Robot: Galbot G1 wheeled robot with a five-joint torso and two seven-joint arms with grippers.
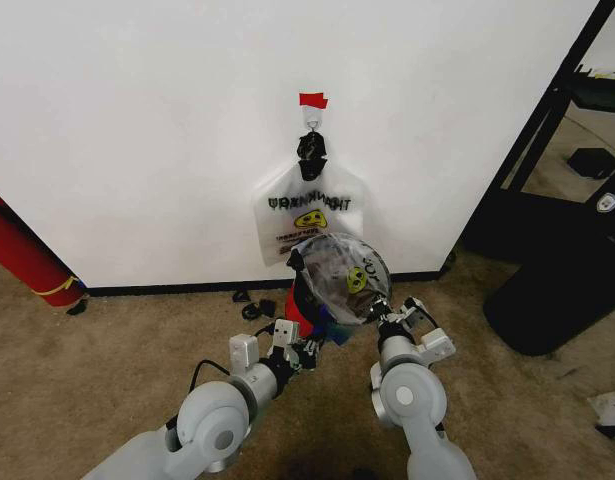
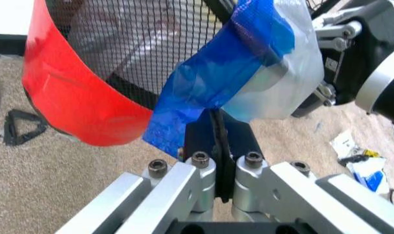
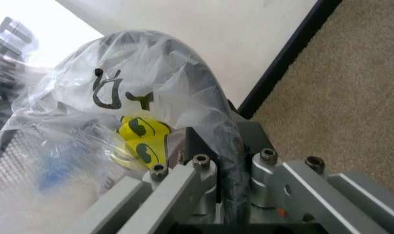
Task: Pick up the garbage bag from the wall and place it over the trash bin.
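The garbage bag (image 1: 342,272), clear plastic with a yellow smiley, is stretched over the top of the trash bin (image 1: 296,303), a black mesh bin with a red base, on the carpet by the wall (image 1: 137,120). My left gripper (image 1: 305,345) is at the bin's near left side. In the left wrist view it (image 2: 216,134) is shut on the bag's blue-taped handle (image 2: 216,73) beside the bin's red band (image 2: 73,97). My right gripper (image 1: 389,315) is at the bin's right side, shut (image 3: 213,144) on the bag's plastic (image 3: 151,87) at the rim.
A second smiley bag (image 1: 309,212) hangs from a hook (image 1: 312,121) under red tape (image 1: 313,100). A red cylinder (image 1: 22,255) leans at the left. A black stand (image 1: 557,285) is at the right. Small black pieces (image 1: 252,305) lie by the baseboard.
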